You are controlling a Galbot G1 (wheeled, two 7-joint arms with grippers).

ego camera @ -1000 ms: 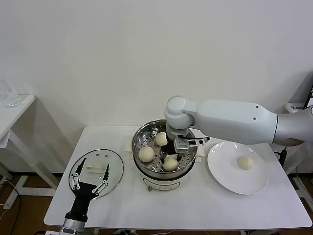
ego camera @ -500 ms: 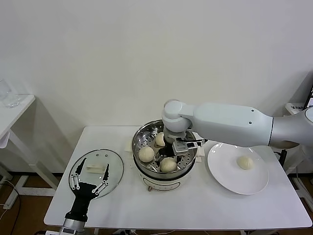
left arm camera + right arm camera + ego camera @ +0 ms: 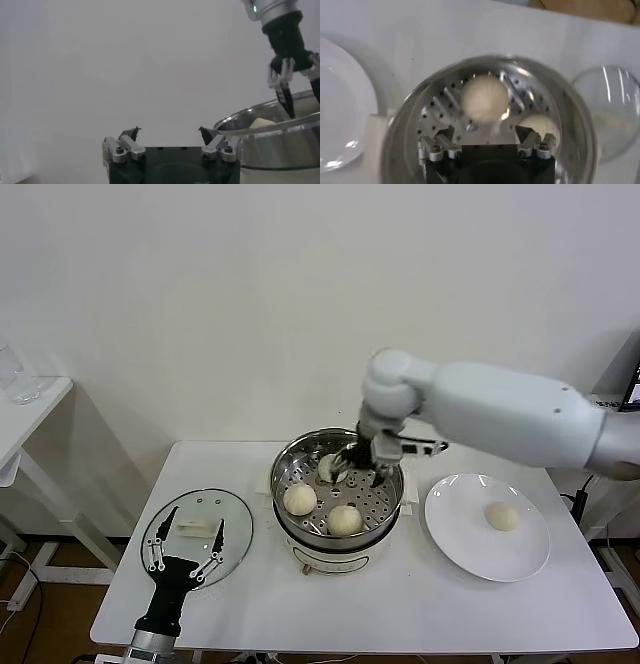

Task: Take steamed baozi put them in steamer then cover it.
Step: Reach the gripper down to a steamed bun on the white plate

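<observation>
Steel steamer (image 3: 337, 500) holds three baozi (image 3: 345, 519); plate (image 3: 470, 542) holds one; right gripper (image 3: 361, 471) spread, empty, above tray.

wall (image 3: 200, 284): plain white | white table (image 3: 400, 604) | side table (image 3: 30, 409) far left

Lab-like test room: bare white wall (image 3: 200, 304), white table (image 3: 400, 604)
</observation>
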